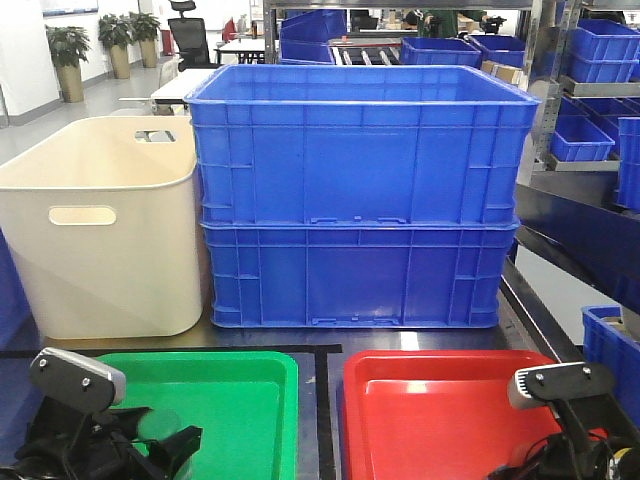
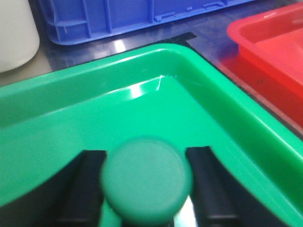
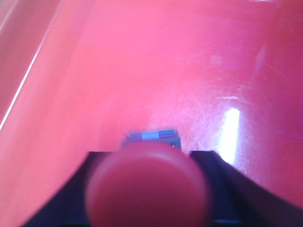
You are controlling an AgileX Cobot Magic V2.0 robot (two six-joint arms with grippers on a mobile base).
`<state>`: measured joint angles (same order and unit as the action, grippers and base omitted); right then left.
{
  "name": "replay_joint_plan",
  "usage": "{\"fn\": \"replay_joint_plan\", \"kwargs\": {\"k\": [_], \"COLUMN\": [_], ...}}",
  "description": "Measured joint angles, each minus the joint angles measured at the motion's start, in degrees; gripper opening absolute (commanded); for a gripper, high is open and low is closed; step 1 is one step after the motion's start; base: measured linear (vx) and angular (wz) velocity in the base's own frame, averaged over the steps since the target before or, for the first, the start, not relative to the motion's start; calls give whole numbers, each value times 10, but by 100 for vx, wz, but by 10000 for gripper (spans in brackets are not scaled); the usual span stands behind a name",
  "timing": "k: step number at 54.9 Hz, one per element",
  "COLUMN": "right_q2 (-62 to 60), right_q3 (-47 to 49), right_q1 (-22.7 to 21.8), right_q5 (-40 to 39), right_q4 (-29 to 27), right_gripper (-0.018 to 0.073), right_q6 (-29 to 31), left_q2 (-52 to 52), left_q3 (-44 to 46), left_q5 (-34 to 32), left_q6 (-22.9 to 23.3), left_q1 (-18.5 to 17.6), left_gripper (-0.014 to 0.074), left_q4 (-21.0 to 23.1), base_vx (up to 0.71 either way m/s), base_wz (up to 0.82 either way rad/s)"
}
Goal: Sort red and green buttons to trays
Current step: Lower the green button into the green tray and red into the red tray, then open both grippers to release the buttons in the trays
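already, the left gripper has its two dark fingers closed against the sides of the green button, whose round cap sits between them over the floor of the green tray; the right gripper likewise clamps the red button over the scratched floor of the red tray (a small grey-blue part of the button's base shows just beyond the cap). by my reading the sorting is nearly finished: each button is over the tray of its own colour, and what is left is to let go and lift clear. whether either button touches the tray floor i cannot tell from these blurred close views. in the front view the two trays lie side by side, a dark strip of table between them. behind them stand two stacked blue crates and a beige bin to their left, near but apart from the trays. nothing appears to block the release.
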<state>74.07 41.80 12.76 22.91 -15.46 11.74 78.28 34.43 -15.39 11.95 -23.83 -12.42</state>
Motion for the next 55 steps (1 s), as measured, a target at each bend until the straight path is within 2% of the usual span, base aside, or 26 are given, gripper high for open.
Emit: {"fn": "replay_joint_plan", "kwargs": {"k": [5,10,20,32,40,55], "right_q2": [0,0,-23,-141,-222,-297], "right_q3": [0,0,0,0,0,0], "right_q1": [0,0,0,0,0,0], "right_q5": [-2,-2,-2,-3,-3,-2], "right_q4": [-1,-3,-6,-15,-15,-15], "right_gripper": [588,595,583,582,582,582], "right_q6": [0,0,0,0,0,0], "left_q2": [0,-1,-35,-137,-234,-399], "left_q3": [0,0,0,0,0,0], "left_q5": [-6,-9,-22,-20,16,143], "left_q6": [0,0,0,0,0,0], "left_q1": [0,0,0,0,0,0], "left_gripper": [679,687,658,594,566,565], "left_q4": [0,0,0,0,1,3], "base_vx": [0,0,0,0,0,0], "base_wz": [0,0,0,0,0,0]}}
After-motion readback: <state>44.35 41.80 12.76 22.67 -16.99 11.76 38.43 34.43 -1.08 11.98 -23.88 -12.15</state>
